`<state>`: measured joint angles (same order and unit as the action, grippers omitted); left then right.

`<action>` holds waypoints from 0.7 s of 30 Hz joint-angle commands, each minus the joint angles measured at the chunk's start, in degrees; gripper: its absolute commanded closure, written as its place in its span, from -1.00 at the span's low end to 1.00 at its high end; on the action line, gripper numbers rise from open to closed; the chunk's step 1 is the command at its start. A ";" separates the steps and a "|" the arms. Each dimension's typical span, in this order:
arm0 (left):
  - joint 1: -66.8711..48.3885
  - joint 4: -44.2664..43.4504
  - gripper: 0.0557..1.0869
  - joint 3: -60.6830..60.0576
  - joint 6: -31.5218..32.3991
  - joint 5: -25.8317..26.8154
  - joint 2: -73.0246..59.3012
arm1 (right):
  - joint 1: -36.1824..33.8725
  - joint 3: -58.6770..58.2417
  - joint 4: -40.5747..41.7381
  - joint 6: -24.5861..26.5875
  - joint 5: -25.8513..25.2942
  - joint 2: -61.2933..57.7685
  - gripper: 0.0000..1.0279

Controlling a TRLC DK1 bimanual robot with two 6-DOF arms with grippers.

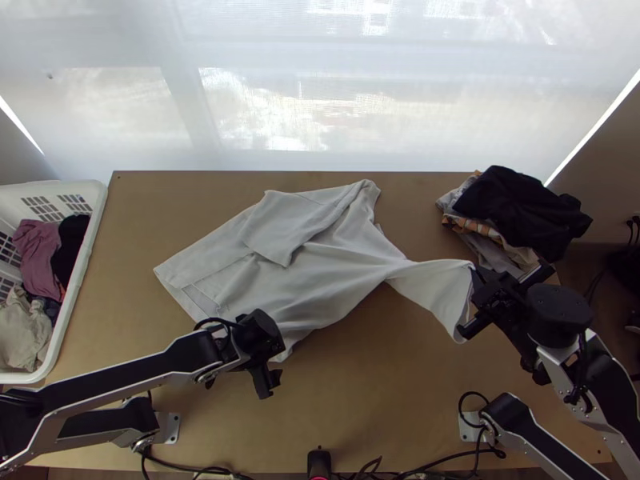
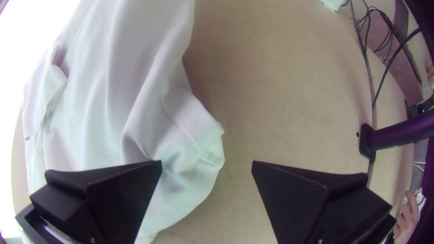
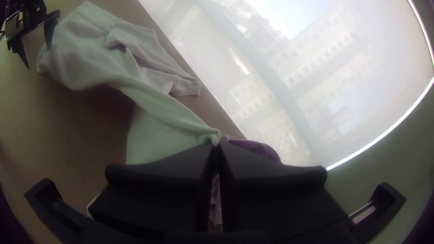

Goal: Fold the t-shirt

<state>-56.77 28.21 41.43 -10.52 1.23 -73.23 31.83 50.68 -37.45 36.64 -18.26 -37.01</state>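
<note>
While the right gripper point(image 3: 217, 143) clenches one drawn-out end of the t-shirt point(image 1: 320, 280), the remainder lies rumpled on the table point(image 1: 384, 400); left gripper point(image 2: 207, 161), jaws parted and empty, at the garment's near edge; advised: pinch that edge squarely; tension evenly, without dragging; smooth creases before folding.

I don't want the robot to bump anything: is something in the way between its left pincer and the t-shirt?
Nothing that I can see. The left pincer is open, with one finger over the edge of the t-shirt. The basket is off at the table's left end, out of the way.
</note>
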 commanded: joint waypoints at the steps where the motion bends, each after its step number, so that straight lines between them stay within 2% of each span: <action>1: 0.08 -4.04 -0.62 -0.82 0.33 -0.18 -4.64 | -0.19 0.74 -0.69 0.01 -0.02 -0.16 0.95; 3: 0.26 -4.30 -0.25 -0.74 -0.02 -0.18 -4.64 | -0.19 0.92 -0.96 0.10 -0.02 -0.16 0.95; 6: 1.05 -4.56 0.51 0.23 -0.46 -0.09 -4.11 | -0.19 0.92 -1.04 0.10 -0.02 0.01 0.95; 7: 1.58 -4.21 0.70 0.67 -0.81 -0.18 -3.67 | -0.19 0.83 -1.04 0.10 -0.02 0.01 0.95; 8: 2.11 -3.77 0.79 1.20 -0.99 -0.18 -3.06 | -0.19 0.83 -1.04 0.10 -0.02 0.01 0.95; 10: 3.34 -2.54 0.89 2.34 -1.87 -0.18 -1.04 | -0.19 0.65 -0.87 0.10 -0.02 -0.08 0.95; 21: 15.73 8.00 0.93 20.62 -4.42 -0.18 7.23 | -0.19 1.80 0.54 0.18 -0.02 -0.78 0.95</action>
<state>-47.90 31.40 51.86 -14.00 1.04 -69.60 31.64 51.44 -37.69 36.82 -18.22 -37.23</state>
